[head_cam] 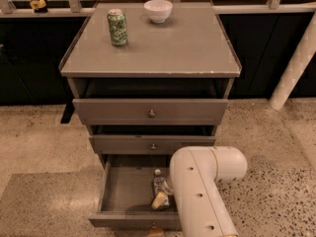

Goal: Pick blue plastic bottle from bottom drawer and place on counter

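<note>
The bottom drawer (114, 191) is pulled open at the foot of the grey cabinet. The blue plastic bottle (159, 183) lies inside it on the right, white cap pointing to the back. My gripper (159, 200) is down in the drawer at the bottle's near end. Only a tan tip and a pale grey part of it show, and the rest is hidden behind my white arm (202, 191). Whether it touches the bottle I cannot tell. The counter (163, 46) is the cabinet's flat grey top.
A green patterned can (117, 27) stands on the left of the counter and a white bowl (158, 10) at the back. The two upper drawers (150, 112) are slightly ajar. A white post (296, 63) leans at the right. The floor is speckled.
</note>
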Robot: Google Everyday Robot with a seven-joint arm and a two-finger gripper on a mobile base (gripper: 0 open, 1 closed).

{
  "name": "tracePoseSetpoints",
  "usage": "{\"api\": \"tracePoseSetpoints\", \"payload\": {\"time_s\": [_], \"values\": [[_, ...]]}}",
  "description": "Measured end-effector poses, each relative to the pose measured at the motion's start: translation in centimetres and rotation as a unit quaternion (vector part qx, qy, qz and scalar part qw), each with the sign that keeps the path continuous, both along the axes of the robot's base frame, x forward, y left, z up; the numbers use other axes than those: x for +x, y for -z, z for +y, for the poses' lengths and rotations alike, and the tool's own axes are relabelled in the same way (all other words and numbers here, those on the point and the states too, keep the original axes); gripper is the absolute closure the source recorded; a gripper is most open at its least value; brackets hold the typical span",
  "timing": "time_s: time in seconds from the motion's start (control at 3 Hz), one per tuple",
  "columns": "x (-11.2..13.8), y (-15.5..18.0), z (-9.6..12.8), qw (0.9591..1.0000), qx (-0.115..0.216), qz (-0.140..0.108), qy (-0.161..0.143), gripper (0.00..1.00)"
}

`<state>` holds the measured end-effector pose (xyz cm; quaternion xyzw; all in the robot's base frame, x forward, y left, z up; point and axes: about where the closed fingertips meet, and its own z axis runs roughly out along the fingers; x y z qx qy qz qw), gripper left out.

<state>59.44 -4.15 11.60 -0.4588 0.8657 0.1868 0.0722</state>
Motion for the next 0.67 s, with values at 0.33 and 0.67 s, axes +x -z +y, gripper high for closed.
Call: {"api": "tracePoseSetpoints", "payload": {"time_s": [0.33,0.67], "values": [[-0.01,0.00,0.00,1.0000,0.000,0.000,0.000,0.40],[-0.01,0.01,0.00,1.0000,0.000,0.000,0.000,0.64]]}}
